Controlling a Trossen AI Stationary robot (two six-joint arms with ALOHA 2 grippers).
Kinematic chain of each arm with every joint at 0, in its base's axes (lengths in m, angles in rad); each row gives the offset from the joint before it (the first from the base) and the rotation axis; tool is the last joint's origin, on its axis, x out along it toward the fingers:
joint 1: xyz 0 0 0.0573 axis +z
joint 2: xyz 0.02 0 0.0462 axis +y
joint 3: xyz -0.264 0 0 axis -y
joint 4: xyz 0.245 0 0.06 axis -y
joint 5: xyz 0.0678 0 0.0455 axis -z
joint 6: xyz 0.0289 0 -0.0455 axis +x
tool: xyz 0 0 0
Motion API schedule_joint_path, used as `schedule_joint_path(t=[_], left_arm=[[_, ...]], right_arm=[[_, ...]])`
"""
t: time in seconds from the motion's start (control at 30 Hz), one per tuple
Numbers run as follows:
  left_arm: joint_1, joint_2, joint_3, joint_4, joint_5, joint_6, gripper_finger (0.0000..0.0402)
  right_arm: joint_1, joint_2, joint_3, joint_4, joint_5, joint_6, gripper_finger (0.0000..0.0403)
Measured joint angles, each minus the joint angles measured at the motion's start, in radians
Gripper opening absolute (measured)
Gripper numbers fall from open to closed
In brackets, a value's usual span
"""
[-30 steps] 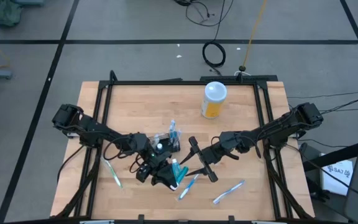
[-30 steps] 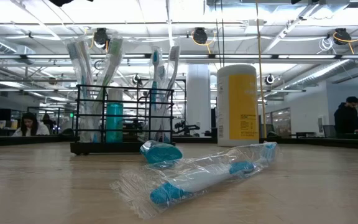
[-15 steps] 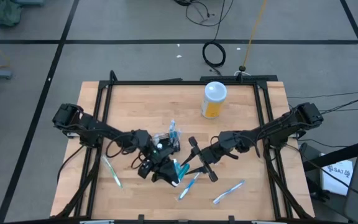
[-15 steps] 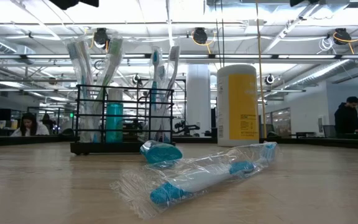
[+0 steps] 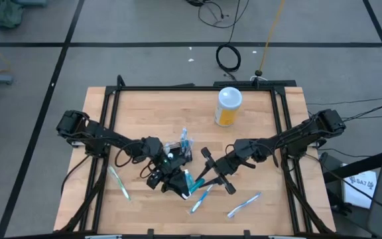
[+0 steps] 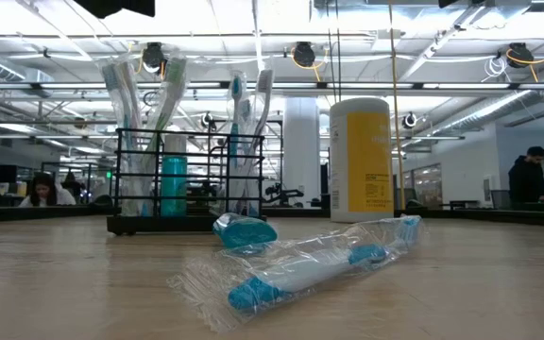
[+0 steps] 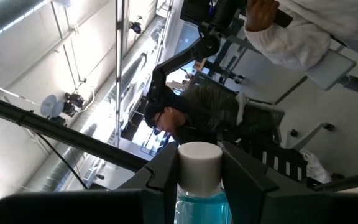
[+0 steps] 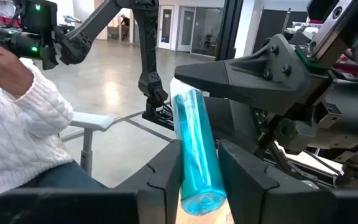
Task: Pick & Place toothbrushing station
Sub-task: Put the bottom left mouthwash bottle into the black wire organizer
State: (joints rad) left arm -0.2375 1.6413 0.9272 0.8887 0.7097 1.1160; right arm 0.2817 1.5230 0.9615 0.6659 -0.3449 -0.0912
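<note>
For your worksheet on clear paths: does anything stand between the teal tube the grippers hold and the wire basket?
Another teal item does. The teal tube is held by the left gripper and the right gripper, high above the table in front of the wire basket, with the other teal item on the table between.

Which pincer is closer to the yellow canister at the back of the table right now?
Right. The right pincer sits nearer the yellow canister; the left pincer, shut on a teal tube, is farther off in front of the basket.
</note>
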Motion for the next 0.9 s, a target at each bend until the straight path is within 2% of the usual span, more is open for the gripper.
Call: schedule_joint_path(t=[0.23,0.37,0.57,0.77,0.9], left_arm=[[0.0,0.0,0.0,0.004,-0.004,-0.062,0.0102],[-0.012,0.0,0.0,0.008,-0.036,-0.116,0.0123],[-0.047,0.0,0.0,0.008,-0.136,-0.124,0.0161],[-0.068,0.0,0.0,0.002,-0.244,-0.128,0.0178],[-0.084,-0.002,0.0,-0.001,-0.376,-0.137,0.0179]], right_arm=[[0.0,0.0,0.0,-0.005,0.0,0.002,0.0087],[0.0,0.0,0.0,-0.009,-0.001,0.005,0.0087],[-0.004,0.0,0.0,-0.017,-0.002,0.002,0.0087],[-0.035,-0.001,0.0,-0.05,0.001,0.043,0.0087],[-0.058,-0.033,0.0,-0.133,0.002,0.06,0.0087]])
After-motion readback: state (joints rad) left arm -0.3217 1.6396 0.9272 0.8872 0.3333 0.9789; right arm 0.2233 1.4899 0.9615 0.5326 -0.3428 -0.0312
